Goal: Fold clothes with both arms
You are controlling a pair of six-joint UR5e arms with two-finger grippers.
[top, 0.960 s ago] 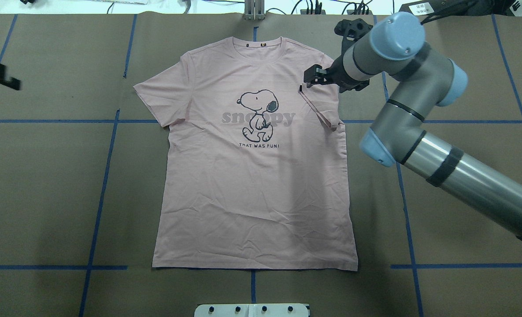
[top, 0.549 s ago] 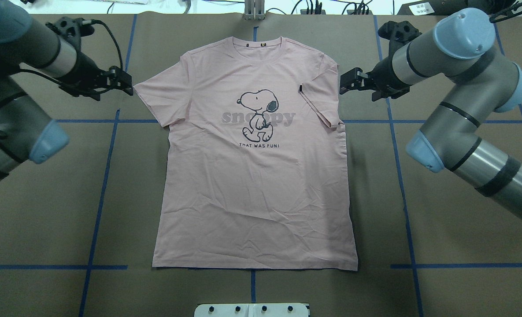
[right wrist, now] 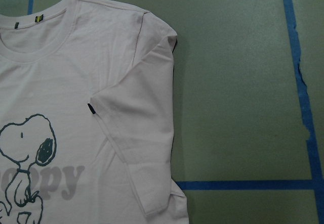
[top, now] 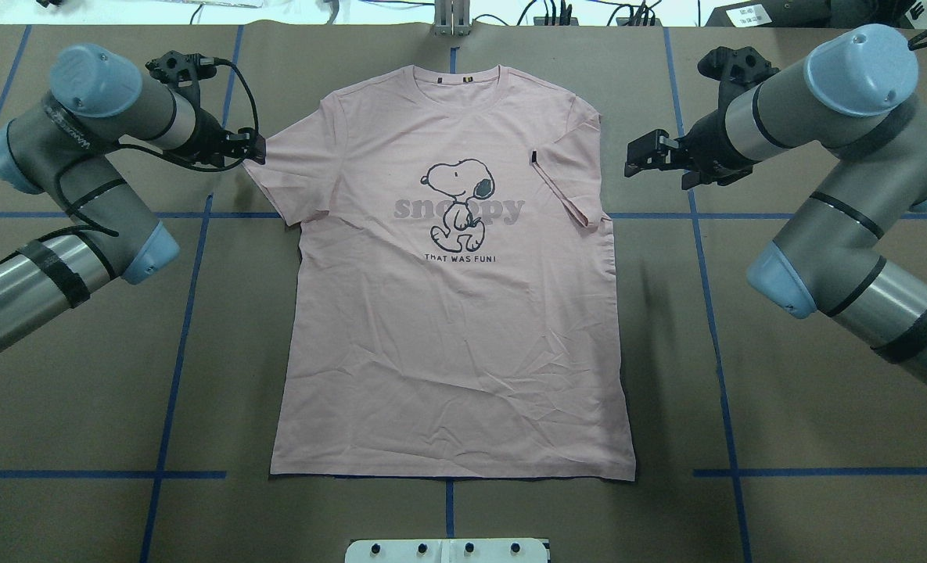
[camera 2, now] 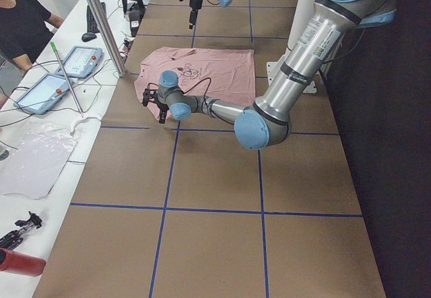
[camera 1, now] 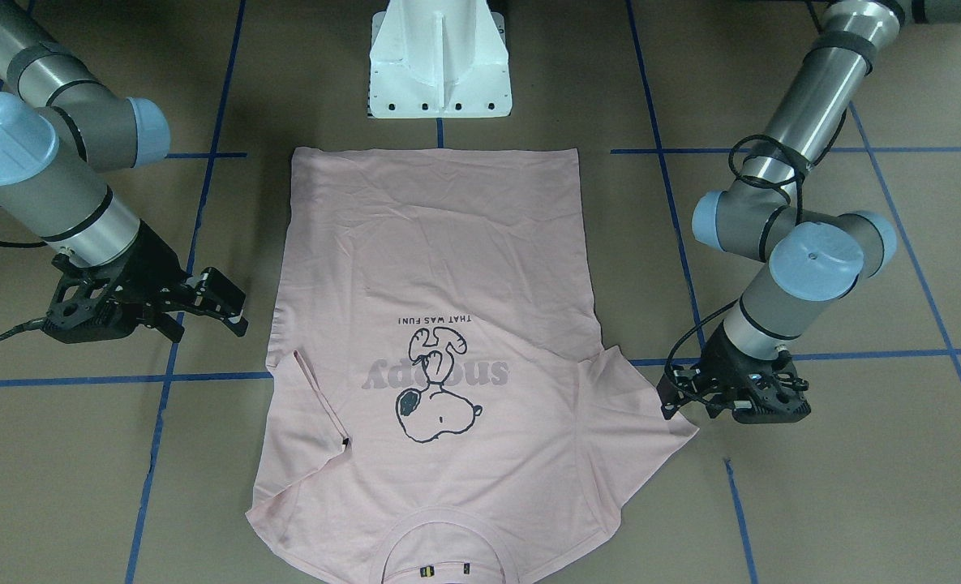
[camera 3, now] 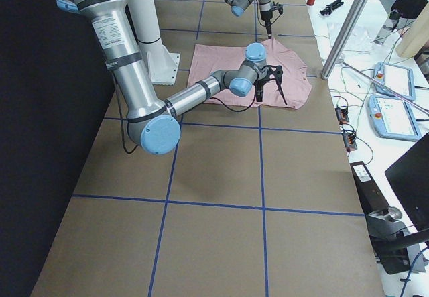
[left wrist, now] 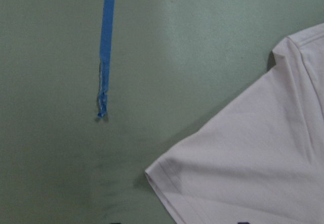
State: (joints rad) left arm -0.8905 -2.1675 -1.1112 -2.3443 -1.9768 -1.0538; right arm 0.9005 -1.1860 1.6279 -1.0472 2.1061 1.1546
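The pale pink T-shirt [top: 447, 336] lies flat, front up, collar at the far edge; it also shows in the front view [camera 1: 439, 259]. Its right sleeve [top: 569, 168] is folded inward over the chest, black tag [right wrist: 91, 107] showing. Its left sleeve [top: 287, 176] lies spread out. My left gripper [top: 250, 148] is open and low at that sleeve's outer tip; the left wrist view shows the sleeve corner [left wrist: 157, 176] just ahead of it. My right gripper [top: 637, 155] is open and empty, a short way right of the folded sleeve, as the front view [camera 1: 233, 307] shows.
The brown paper-covered table [top: 784, 352] carries blue tape lines [top: 713, 313]. The white pedestal base [camera 1: 439, 65] stands at the shirt's hem side. A metal post [camera 3: 348, 25] and an operators' bench with tablets [camera 3: 392, 99] stand beyond the far edge.
My right gripper has drawn back to the right, off the folded sleeve. My left arm has swung in from the left and brought its gripper to the left sleeve's tip.
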